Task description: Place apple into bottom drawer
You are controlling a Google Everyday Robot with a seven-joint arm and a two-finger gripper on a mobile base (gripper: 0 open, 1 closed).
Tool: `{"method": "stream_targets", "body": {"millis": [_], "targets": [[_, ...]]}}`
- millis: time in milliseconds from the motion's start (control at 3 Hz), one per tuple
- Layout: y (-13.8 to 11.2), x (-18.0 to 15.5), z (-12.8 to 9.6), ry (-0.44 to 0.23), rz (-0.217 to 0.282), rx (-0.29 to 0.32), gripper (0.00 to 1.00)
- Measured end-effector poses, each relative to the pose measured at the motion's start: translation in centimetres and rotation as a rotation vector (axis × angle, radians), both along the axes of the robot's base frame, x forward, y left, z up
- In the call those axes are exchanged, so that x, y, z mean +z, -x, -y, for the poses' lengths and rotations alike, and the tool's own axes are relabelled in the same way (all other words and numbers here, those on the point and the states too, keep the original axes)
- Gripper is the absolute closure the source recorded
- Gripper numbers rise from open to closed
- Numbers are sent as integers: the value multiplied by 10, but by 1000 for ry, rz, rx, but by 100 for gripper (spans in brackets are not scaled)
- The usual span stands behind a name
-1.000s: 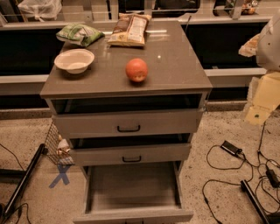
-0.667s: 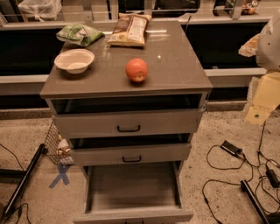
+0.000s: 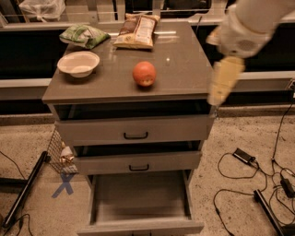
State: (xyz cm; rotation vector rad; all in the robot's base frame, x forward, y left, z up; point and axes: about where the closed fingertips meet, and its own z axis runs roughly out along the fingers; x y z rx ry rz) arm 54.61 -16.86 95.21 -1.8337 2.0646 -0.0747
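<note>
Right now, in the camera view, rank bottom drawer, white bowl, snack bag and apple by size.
1. bottom drawer
2. snack bag and white bowl look alike; the bag lies farther back, so unranked
3. apple
The gripper hangs beside the cabinet's front right corner.

the gripper (image 3: pixel 216 96) hangs pointing down, pale yellow, tilted slightly. above it and to its right, the bulky white wrist (image 3: pixel 243 34) and arm (image 3: pixel 269 8) slant upward out of view.

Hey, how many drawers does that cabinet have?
3: the top drawer, the middle drawer below it, and the bottom drawer pulled out lowest. The gripper hangs right of the top drawer.
</note>
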Motion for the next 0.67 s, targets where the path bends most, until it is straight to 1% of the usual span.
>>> {"method": "stream_targets", "body": {"millis": [333, 667], "targets": [[-74, -13, -38, -59, 35, 48, 0], [-134, -32, -76, -156, 39, 66, 0]]}}
